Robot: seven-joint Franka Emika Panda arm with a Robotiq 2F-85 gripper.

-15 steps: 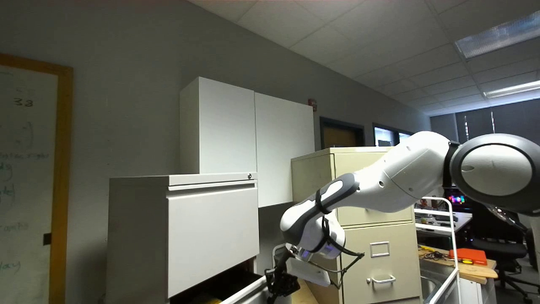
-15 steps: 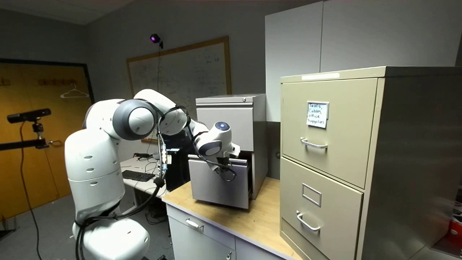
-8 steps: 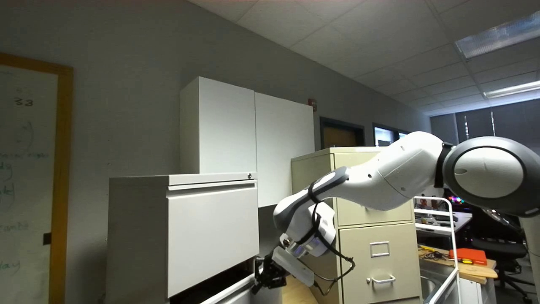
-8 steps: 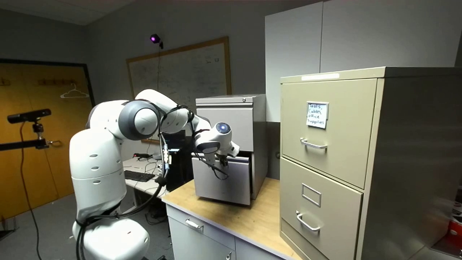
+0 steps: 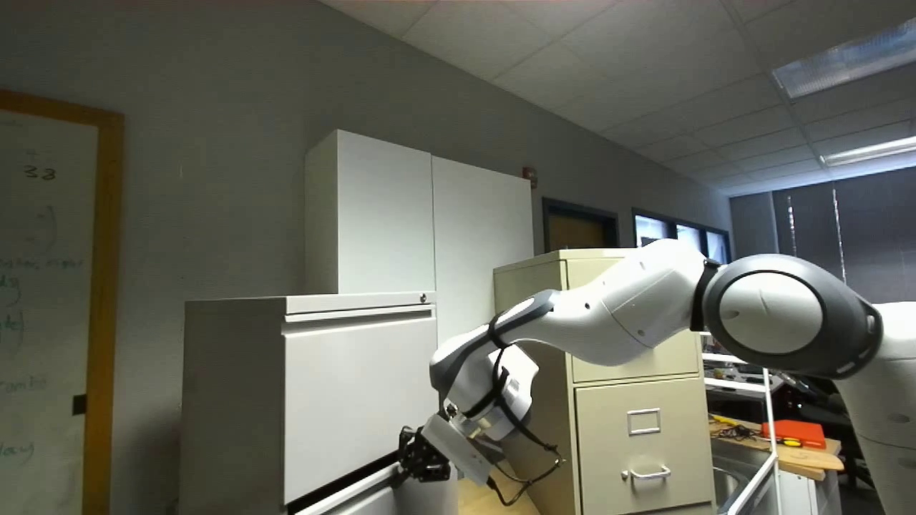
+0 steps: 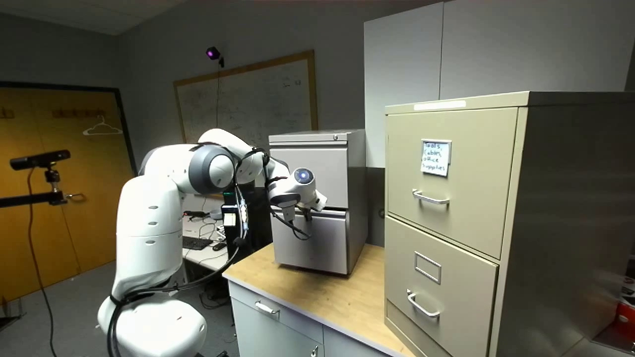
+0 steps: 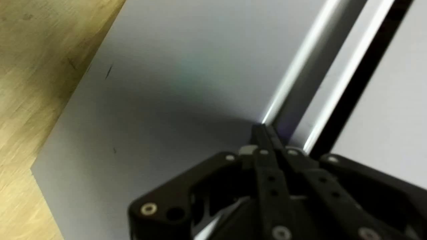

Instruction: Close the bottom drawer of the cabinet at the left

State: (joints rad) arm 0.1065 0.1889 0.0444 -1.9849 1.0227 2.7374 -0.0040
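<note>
Wrist view, read with both exterior views: the bottom drawer [image 7: 160, 100] sits low in the grey-white cabinet [image 5: 300, 411], beneath the upper front [image 5: 365, 400] and nearly in line with it; a thin dark gap [image 7: 359, 80] separates the two; whether the drawer is fully seated we cannot tell. We find the gripper [image 7: 265, 128] with its fingers pressed together, nothing visible between them; the tips appear to touch the drawer's face at its upper edge. We judge the step in hand to be the closing push, close to its end; the next move calls for a short, straight press inward until the drawer stops, then a clean retreat; since contact lies high on the face, upward drift might slide the tips into the gap. Farther out, we note the wooden worktop [image 6: 307, 292] under the cabinet; a beige filing cabinet [image 6: 446, 218] stands near it, with bare wood between.
</note>
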